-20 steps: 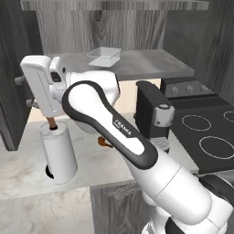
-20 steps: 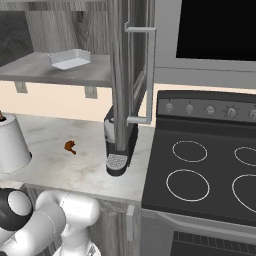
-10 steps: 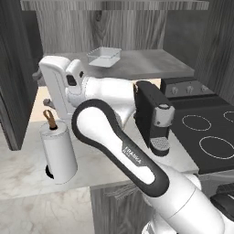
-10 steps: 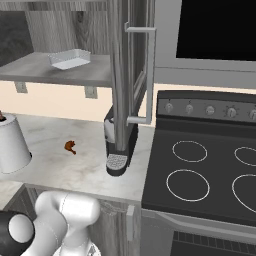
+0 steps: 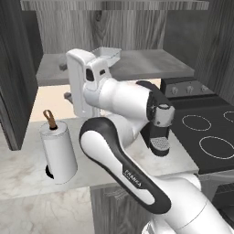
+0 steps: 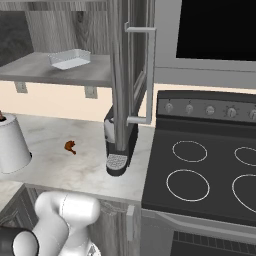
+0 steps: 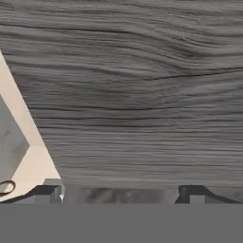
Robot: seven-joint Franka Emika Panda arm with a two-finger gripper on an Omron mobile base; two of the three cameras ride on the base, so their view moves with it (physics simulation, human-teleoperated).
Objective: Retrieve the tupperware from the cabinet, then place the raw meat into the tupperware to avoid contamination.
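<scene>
Arm swung up toward cabinet [image 5: 114, 68] — fingers [image 7: 47, 193] now spread.

The cabinet [image 6: 75, 30] stands open; its shelf [image 6: 30, 67] is bare around the tupperware [image 6: 70, 58]. On the worktop [image 6: 65, 165], the paper-towel roll [image 6: 12, 142] and coffee machine [image 6: 120, 145] flank the raw meat [image 6: 70, 146].
</scene>
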